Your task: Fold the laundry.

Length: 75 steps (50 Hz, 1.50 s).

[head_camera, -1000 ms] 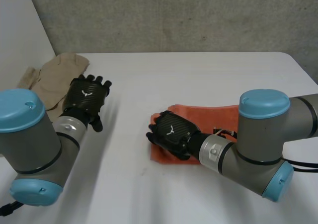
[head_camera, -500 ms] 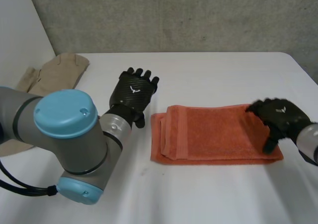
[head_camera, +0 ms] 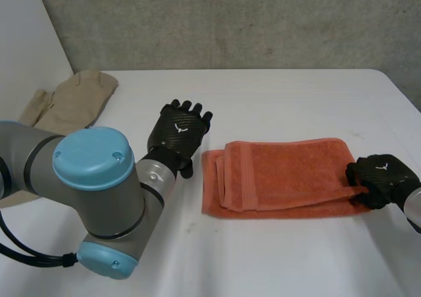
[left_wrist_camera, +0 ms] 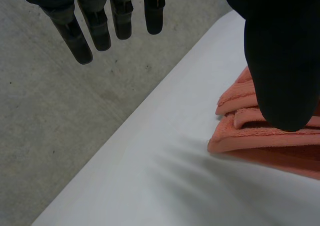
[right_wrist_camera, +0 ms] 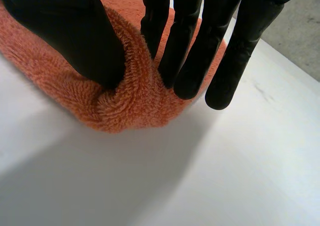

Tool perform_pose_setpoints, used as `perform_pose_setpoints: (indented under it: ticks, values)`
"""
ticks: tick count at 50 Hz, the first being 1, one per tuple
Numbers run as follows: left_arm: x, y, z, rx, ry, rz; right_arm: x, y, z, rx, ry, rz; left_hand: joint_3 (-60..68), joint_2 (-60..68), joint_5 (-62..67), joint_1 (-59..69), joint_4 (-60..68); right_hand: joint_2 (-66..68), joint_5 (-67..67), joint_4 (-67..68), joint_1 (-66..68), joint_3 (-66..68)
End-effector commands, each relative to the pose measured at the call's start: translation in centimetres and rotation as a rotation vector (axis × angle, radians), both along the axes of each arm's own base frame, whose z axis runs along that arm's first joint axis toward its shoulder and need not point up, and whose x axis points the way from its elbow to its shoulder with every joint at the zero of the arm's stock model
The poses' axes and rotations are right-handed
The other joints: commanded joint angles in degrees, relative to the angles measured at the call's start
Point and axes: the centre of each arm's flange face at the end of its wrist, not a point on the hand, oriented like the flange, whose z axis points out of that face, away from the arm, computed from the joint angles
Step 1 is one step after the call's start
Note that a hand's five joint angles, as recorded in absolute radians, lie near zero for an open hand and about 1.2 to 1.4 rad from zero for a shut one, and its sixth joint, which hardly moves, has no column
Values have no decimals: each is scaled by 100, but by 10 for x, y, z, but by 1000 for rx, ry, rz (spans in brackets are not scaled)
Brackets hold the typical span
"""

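Folding an orange terry towel (head_camera: 283,175) on a white counter (head_camera: 276,257), partway done.
From the left: a crumpled beige garment (head_camera: 72,99) lies unfolded at the counter's far corner. The robot's left hand (head_camera: 176,134) hovers just beside the towel's doubled-over left end, its fingers (left_wrist_camera: 95,28) straight, released and holding nothing. The towel lies as a long band across the middle, its layers suggesting a lengthwise fold is done. At its right end the right hand (head_camera: 383,178) grasps the near corner, cloth pinched between thumb and fingers (right_wrist_camera: 185,45). Likely left to do: bringing this end across, then the beige piece.
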Motion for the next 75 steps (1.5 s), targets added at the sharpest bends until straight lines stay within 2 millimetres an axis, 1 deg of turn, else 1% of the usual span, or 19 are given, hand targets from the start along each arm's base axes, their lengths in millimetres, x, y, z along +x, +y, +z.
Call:
perform_pose_setpoints:
  ticks: [1,6,7,14,19,23,25,28,31,33,34,37,38,40,45,46,50,60,75]
  values:
    - [5,2,2,4,-2,11,-2,-8,10,-80,148,10,-184,-154,-257,-87,-149,1338,1363,1193,3183,1242]
    - [12,2,7,-2,2,37,45,0,51,-266,252,129,-189,-158,-261,-92,-154,1338,1363,1193,3183,1242]
    - [14,0,9,-6,5,43,69,9,64,-327,261,193,-189,-158,-261,-92,-154,1338,1363,1193,3183,1242]
    - [21,-3,20,-27,23,66,145,52,87,-499,284,464,-189,-158,-261,-92,-154,1338,1363,1193,3183,1242]
    - [28,-7,30,-46,42,99,209,117,65,-568,317,761,-189,-158,-261,-92,-154,1338,1363,1193,3183,1242]
    - [36,-13,33,-44,63,160,227,143,36,-521,338,862,-184,-154,-257,-87,-150,1160,1186,1016,3006,1065]
    - [38,-14,34,-42,70,177,228,145,27,-496,344,874,-189,-158,-261,-92,-154,-299,-273,-443,1547,-394]
    - [39,-15,34,-38,80,187,229,144,24,-476,322,862,-184,-154,-257,-87,-150,-1110,-1084,-1255,735,-1206]
    - [38,-14,34,-37,79,186,227,136,32,-426,242,774,-184,-154,-257,-87,-150,-3796,-3770,-3940,-1950,-3891]
    - [38,-14,34,-35,80,184,221,122,41,-391,179,673,-189,-158,-261,-92,-154,-4509,-4483,-4653,-2663,-4605]
    - [38,-14,33,-34,79,184,205,95,55,-360,105,523,-189,-158,-261,-92,-154,-4544,-4518,-4688,-2698,-4639]
    - [38,-14,33,-34,79,183,165,52,77,-312,-26,287,-189,-158,-261,-92,-154,-4628,-4602,-4772,-2782,-4724]
    - [38,-14,33,-33,78,181,140,33,85,-277,-106,176,-189,-158,-261,-92,-154,-4611,-4585,-4756,-2766,-4707]
    - [38,-13,32,-31,77,178,118,20,88,-241,-177,95,-189,-158,-261,-92,-154,-4544,-4518,-4688,-2698,-4640]
    - [36,-11,30,-26,77,168,61,-8,77,-174,-212,-3,-184,-154,-257,-87,-149,-4443,-4417,-4587,-2597,-4539]
    - [36,-11,30,-25,76,168,40,-13,69,-145,-194,-19,-184,-154,-257,-87,-149,-4393,-4367,-4537,-2547,-4489]
    - [36,-9,25,-6,82,166,5,-11,49,-86,-133,-5,-184,-154,-257,-87,-149,-4091,-4065,-4235,-2245,-4187]
    - [36,-9,23,11,97,167,-18,0,5,-4,16,55,-184,-154,-257,-87,-149,-3804,-3778,-3949,-1959,-3900]
    - [37,-8,19,17,92,166,-20,-6,-5,-29,24,57,-184,-154,-257,-87,-149,-2277,-2252,-2422,-432,-2373]
